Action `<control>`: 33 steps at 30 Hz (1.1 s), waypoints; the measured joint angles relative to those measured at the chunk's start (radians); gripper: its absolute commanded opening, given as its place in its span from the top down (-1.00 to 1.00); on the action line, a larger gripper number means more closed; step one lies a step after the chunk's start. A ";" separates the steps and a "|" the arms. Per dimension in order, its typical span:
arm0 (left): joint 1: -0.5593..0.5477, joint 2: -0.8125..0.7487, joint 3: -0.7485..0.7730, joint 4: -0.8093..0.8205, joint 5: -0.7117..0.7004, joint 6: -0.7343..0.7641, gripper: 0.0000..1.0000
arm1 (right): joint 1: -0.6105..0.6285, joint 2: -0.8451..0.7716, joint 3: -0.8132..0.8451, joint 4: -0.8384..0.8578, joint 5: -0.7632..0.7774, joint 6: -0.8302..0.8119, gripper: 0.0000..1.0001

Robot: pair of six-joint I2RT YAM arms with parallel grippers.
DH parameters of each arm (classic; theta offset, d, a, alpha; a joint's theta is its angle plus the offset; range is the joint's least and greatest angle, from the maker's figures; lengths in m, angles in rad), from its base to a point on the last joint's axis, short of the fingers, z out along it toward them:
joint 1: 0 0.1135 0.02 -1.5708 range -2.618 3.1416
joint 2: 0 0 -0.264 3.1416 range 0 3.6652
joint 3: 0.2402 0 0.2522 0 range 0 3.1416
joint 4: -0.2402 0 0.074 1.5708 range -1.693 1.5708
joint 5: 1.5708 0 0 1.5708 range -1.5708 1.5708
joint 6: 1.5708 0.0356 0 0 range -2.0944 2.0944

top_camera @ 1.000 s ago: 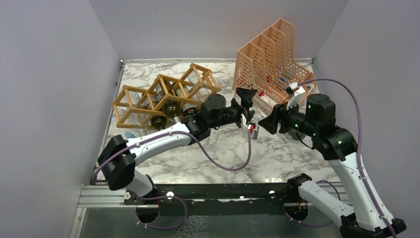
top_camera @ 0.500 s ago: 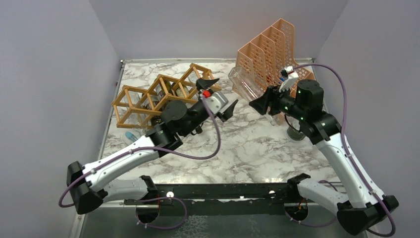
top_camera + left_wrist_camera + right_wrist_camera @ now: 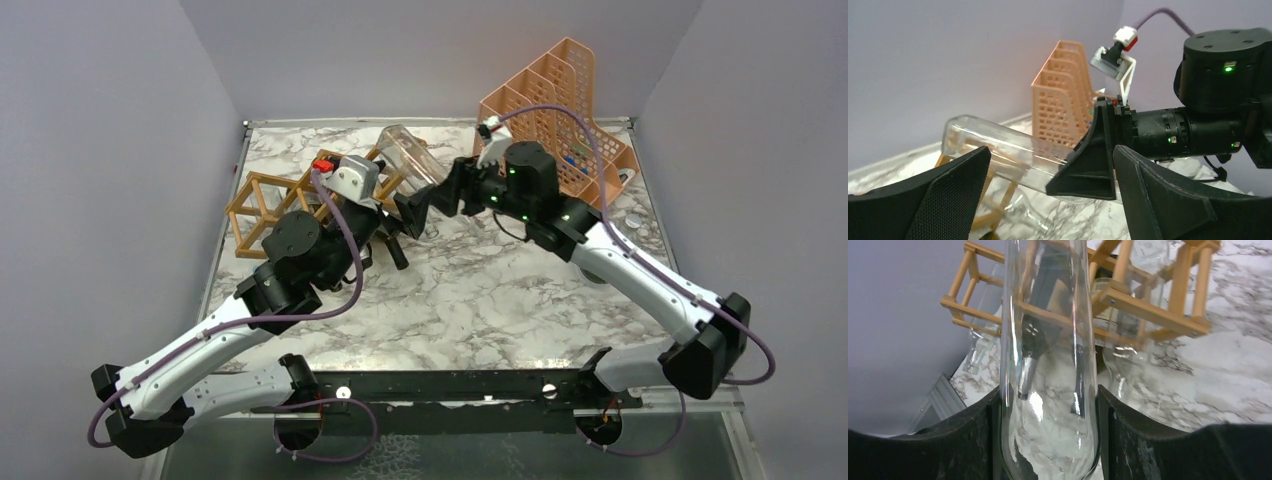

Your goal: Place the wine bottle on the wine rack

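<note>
1. Top external view: since half a second ago the right gripper [image 3: 415,208] has swung left, away from the peach file holder [image 3: 545,100]. The left gripper [image 3: 388,238] has drawn back over the wine rack [image 3: 262,205].
2. Right jaws are clamped on the wine bottle [image 3: 405,158]; left jaws gape wide and hold nothing.
3. This bottle is clear, see-through glass, tilted with its base end raised. It hangs over the rack's right end, off the bench [image 3: 480,300].

Wine bottle [image 3: 408,155]: clear glass, in the air, tilted, clamped across its body by the right gripper [image 3: 1048,400], far end above the rack's right end.
Wine rack [image 3: 255,200]: light wooden sticks, open cube cells, back left.
</note>
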 measured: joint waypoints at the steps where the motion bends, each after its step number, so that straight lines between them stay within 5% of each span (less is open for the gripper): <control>1: 0.000 0.000 0.000 -0.023 -0.031 -0.014 -0.98 | 0.029 0.034 0.028 0.010 0.018 0.006 0.71; 15: 0.000 -0.045 0.005 -0.233 -0.268 -0.071 -0.98 | 0.190 0.470 0.351 0.045 0.274 0.089 0.21; 21: 0.000 -0.082 0.005 -0.254 -0.327 -0.074 -0.98 | 0.203 0.552 0.412 0.031 0.341 0.132 0.11; 33: 0.000 -0.120 0.005 -0.286 -0.367 -0.075 -0.98 | 0.208 0.609 0.468 -0.007 0.373 0.179 -0.42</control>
